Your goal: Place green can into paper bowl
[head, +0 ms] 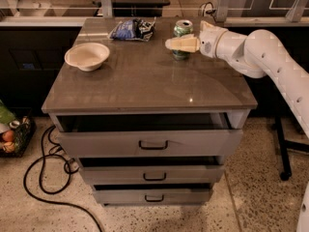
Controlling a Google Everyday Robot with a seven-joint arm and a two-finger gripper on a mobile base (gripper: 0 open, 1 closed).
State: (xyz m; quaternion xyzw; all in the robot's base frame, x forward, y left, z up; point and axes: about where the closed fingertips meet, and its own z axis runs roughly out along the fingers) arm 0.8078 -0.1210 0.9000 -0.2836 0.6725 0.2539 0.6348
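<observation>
The green can (183, 29) stands upright on the back right of the cabinet top, its silver top showing. My gripper (175, 38) reaches in from the right at can height and is open. Its near finger (181, 44) crosses in front of the can's middle. The far finger shows to the right of the can. The paper bowl (87, 56) sits empty on the left side of the top, well apart from the can and gripper.
A blue-and-white foil snack bag (131, 29) lies at the back between bowl and can. The cabinet top (149, 81) ends in edges on all sides. Its top drawer (149, 141) is pulled out slightly. A black cable (41, 178) lies on the floor at left.
</observation>
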